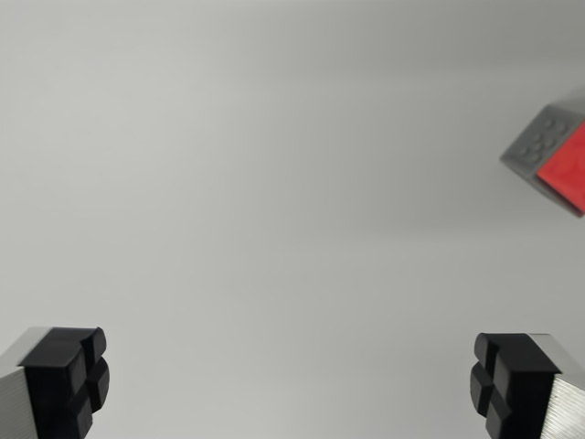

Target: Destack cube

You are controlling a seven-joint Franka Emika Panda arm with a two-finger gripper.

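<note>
Wrist view looks down on a pale grey bench. Both black-padded fingers sit in the bottom corners, spread wide with nothing between them. At the right edge, upper part, a grey-and-red cube lies tilted, partly cut off.

You saw the gripper as two fingers of brushed grey metal, each capped with a black rubber pad whose face was cut by a cross-shaped groove into four rounded lobes.
</note>
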